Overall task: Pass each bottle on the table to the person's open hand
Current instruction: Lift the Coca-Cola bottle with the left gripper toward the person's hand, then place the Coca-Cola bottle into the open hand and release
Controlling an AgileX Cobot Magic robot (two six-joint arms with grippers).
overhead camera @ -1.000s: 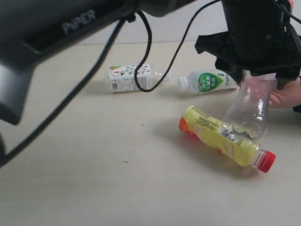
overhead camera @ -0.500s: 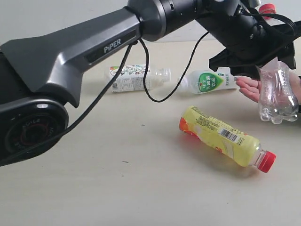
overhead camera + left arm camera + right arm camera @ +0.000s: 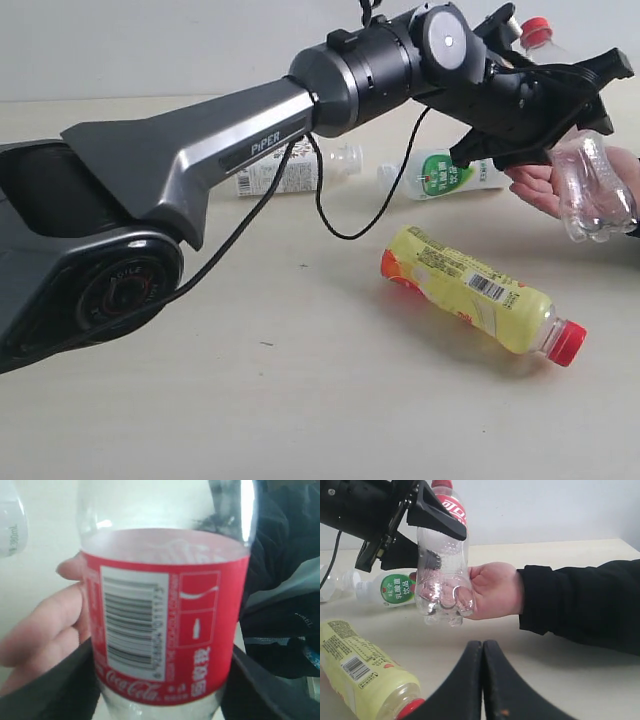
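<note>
My left gripper [image 3: 555, 105] is shut on the clear crushed bottle [image 3: 595, 190], across its red label [image 3: 165, 615]. It holds the bottle upright, red cap [image 3: 537, 30] on top, with its base against the person's open hand [image 3: 495, 590]. The yellow-orange bottle [image 3: 470, 290] lies on the table [image 3: 300, 400] in front. The white-green bottle [image 3: 440, 170] and the floral-label bottle [image 3: 280, 172] lie farther back, the latter partly behind the arm. My right gripper [image 3: 482, 645] is shut on nothing, well above the table near the yellow-orange bottle's [image 3: 360, 670] red cap.
The person's black sleeve [image 3: 580, 605] lies along the table at the right. My left arm [image 3: 200, 150] stretches across the scene from the left, with a black cable [image 3: 340, 215] hanging beneath it.
My left gripper has carried the crushed bottle down and rightward to the person's hand. The other bottles have not moved.
</note>
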